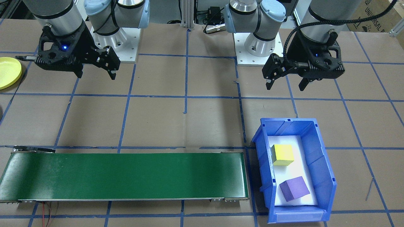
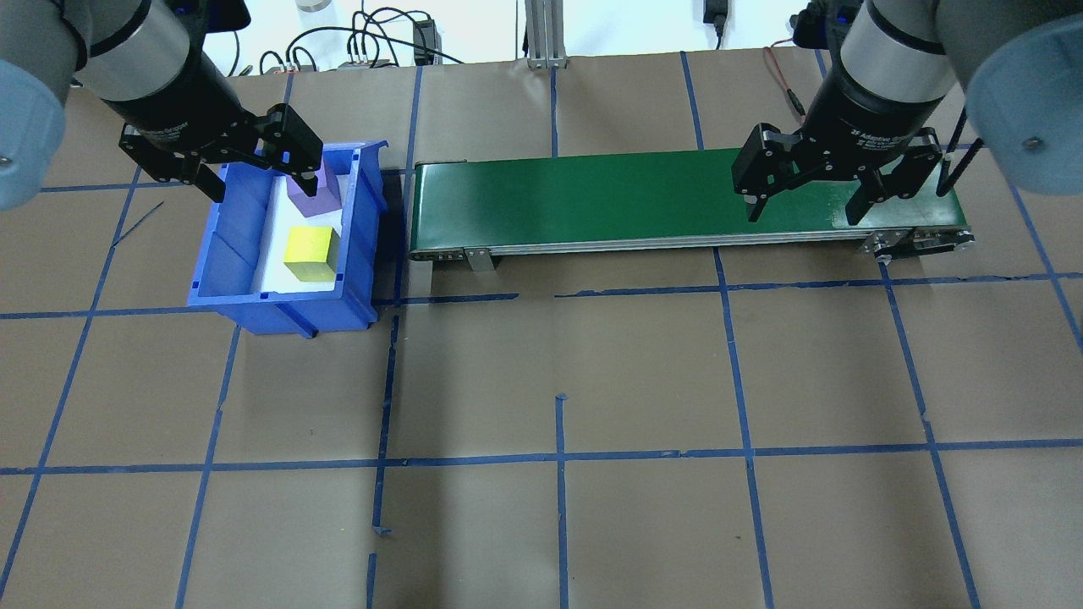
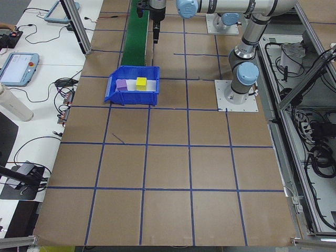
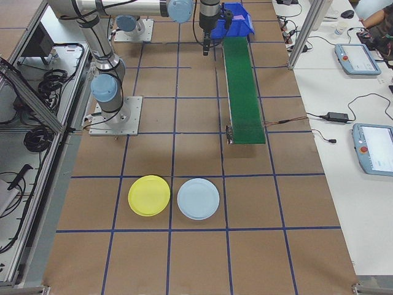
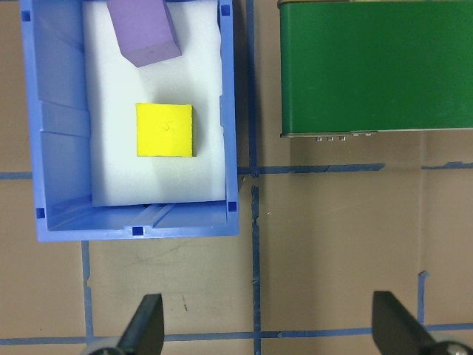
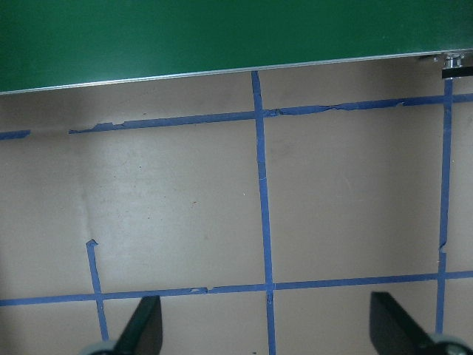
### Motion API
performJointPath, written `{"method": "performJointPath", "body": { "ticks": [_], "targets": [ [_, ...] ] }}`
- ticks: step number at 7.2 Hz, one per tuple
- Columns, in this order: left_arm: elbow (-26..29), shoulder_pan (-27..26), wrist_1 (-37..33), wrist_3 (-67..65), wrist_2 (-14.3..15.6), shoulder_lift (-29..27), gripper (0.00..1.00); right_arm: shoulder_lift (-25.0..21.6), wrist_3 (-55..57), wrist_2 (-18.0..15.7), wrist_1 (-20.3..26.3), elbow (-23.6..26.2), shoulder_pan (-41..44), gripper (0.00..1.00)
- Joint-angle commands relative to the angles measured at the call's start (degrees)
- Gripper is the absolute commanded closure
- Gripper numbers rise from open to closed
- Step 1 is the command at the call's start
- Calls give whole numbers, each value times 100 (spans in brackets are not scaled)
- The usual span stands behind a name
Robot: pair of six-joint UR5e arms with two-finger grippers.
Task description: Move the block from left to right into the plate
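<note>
A yellow block (image 1: 283, 154) and a purple block (image 1: 294, 188) lie on the white floor of a blue bin (image 1: 325, 164). The left wrist view shows the same yellow block (image 5: 165, 129), purple block (image 5: 144, 29) and bin (image 5: 63, 148). My left gripper (image 1: 285, 85) hovers open and empty above the table on the robot's side of the bin, its fingertips (image 5: 148, 325) short of the bin's near wall. The yellow plate (image 1: 8, 72) lies at the far end of the table; it also shows in the exterior right view (image 4: 149, 195). My right gripper (image 1: 95, 75) hangs open and empty high above the table.
A green conveyor belt (image 1: 126, 176) runs from beside the bin toward my right side. A pale blue plate (image 4: 198, 198) lies next to the yellow one. Blue tape lines grid the brown table. Cables and tablets sit beyond the table's far edge.
</note>
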Motion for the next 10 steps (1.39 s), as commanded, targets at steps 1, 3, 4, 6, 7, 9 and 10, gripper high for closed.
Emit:
{"method": "performJointPath", "body": {
  "ticks": [1, 3, 4, 6, 7, 9, 10],
  "targets": [
    [304, 149, 322, 163, 9, -869, 0, -6, 0, 0, -1, 0, 7, 0],
    [979, 498, 641, 1003, -17, -1645, 0, 2, 0, 0, -1, 0, -2, 0],
    [1148, 562, 720, 1748, -8, -1927, 0, -6, 0, 0, -1, 0, -2, 0],
    [1079, 589, 1491, 3706, -17, -2489, 0, -6, 0, 0, -1, 0, 7, 0],
    [1088, 589, 1642, 5029, 44, -2675, 0, 2, 0, 0, -1, 0, 7, 0],
    [1070, 589, 2072, 6933, 141, -3078, 0, -6, 0, 0, -1, 0, 6, 0],
    [1027, 598, 2196, 7359, 141, -3159, 2, 2, 0, 0, -1, 0, -2, 0]
  ]
}}
